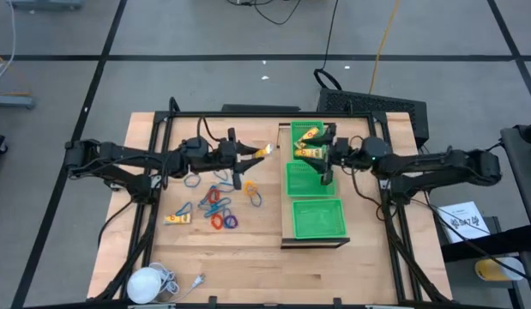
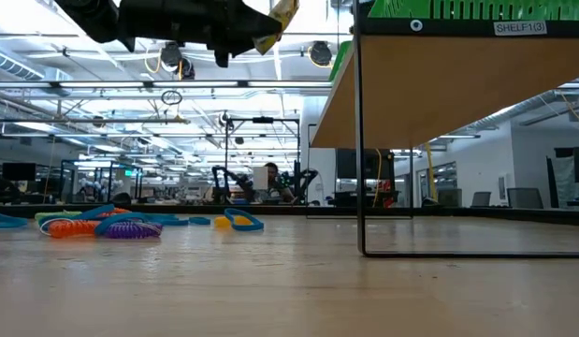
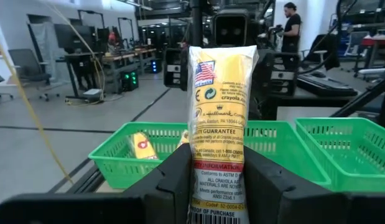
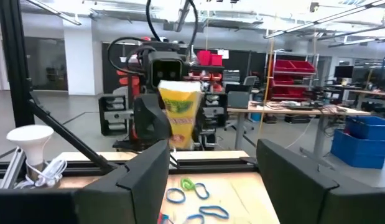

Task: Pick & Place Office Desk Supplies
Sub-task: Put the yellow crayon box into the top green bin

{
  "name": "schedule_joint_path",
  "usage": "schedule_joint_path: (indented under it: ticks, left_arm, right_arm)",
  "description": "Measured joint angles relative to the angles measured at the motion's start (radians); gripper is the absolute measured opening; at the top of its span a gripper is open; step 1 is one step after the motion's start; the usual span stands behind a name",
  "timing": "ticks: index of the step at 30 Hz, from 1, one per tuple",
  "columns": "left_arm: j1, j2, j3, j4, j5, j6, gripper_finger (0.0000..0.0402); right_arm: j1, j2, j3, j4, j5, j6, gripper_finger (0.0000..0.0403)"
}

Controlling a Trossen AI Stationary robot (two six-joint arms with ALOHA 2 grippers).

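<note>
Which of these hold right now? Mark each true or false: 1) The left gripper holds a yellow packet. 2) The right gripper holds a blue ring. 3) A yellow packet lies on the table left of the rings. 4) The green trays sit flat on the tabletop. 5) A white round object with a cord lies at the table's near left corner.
1) True: the left gripper is shut on the yellow packet.
2) False: the right gripper is open and empty.
3) True: a second yellow packet lies there.
4) False: the green trays sit on a raised shelf.
5) True: the white round object.
</note>
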Motion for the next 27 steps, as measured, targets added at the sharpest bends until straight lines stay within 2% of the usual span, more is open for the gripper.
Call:
schedule_joint_path:
  ticks: [11,14,20,27]
  left_arm:
    - [-0.001,0.000,0.000,-0.009,0.000,-0.003,0.0118]
    - [0.000,0.000,0.000,-0.013,0.000,-0.003,0.0118]
    - [0.000,0.000,0.000,-0.019,0.001,-0.003,0.0118]
    - [0.000,0.000,0.000,-0.037,0.001,-0.003,0.0118]
  right_arm:
    - [0.021,0.227,0.199,-0.003,-0.003,-0.002,0.0294]
    - [0.021,0.269,0.239,-0.003,-0.045,0.009,0.0302]
    - [0.021,0.346,0.302,0.005,-0.059,0.015,0.0300]
    - [0.021,0.380,0.310,0.058,-0.054,0.016,0.0281]
